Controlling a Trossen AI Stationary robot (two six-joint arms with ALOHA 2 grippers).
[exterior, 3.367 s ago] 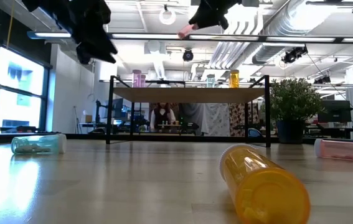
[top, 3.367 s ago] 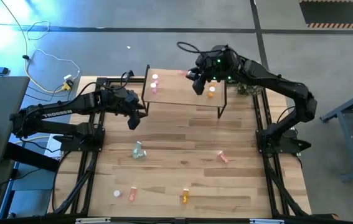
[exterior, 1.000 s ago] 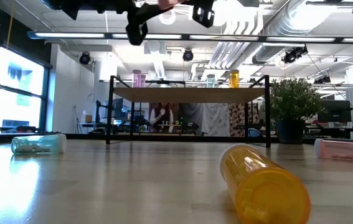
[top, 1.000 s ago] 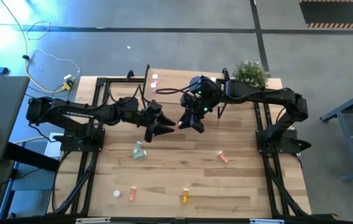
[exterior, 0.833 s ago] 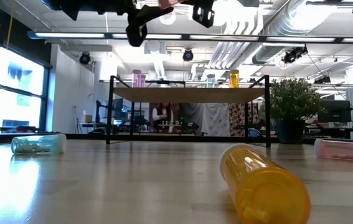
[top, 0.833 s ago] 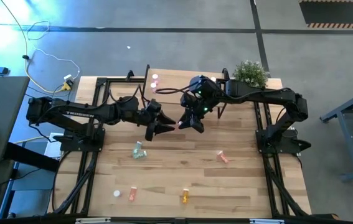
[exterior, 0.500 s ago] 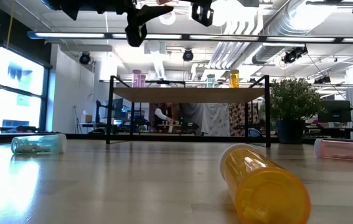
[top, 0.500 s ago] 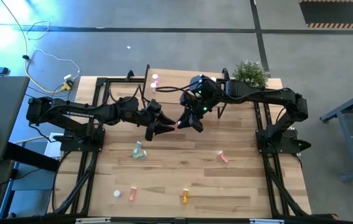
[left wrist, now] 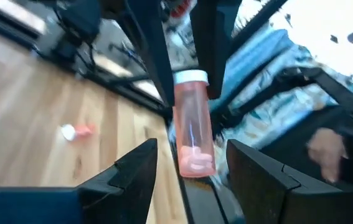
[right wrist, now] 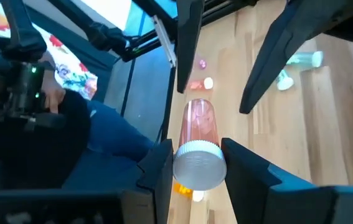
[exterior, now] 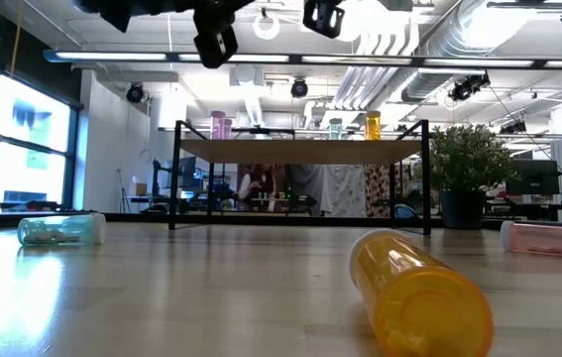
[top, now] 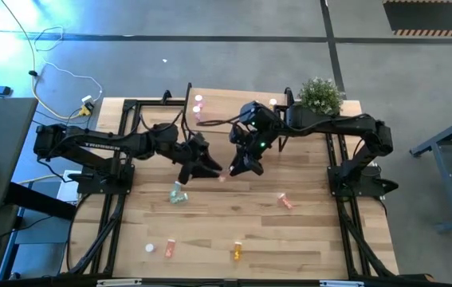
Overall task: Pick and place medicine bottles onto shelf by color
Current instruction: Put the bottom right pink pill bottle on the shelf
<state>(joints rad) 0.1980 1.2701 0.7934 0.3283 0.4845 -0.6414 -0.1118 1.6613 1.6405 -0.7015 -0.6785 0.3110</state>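
Pink bottle (right wrist: 200, 134) sits clamped by its cap in right tool (right wrist: 195, 163).

Tabletop (top: 233, 231): pale wood planks, smooth, satin sheen; pink bottle (right wrist: 199, 134): translucent glossy plastic, white cap ribbed and matt; orange bottle (exterior: 419, 293): translucent plastic, smooth, glossy; shelf (exterior: 300, 151): light wood board on thin black metal legs; right gripper (right wrist: 195, 163) fingers: dark matt plastic.

TROSSEN — white lettering on left arm (top: 90, 147).
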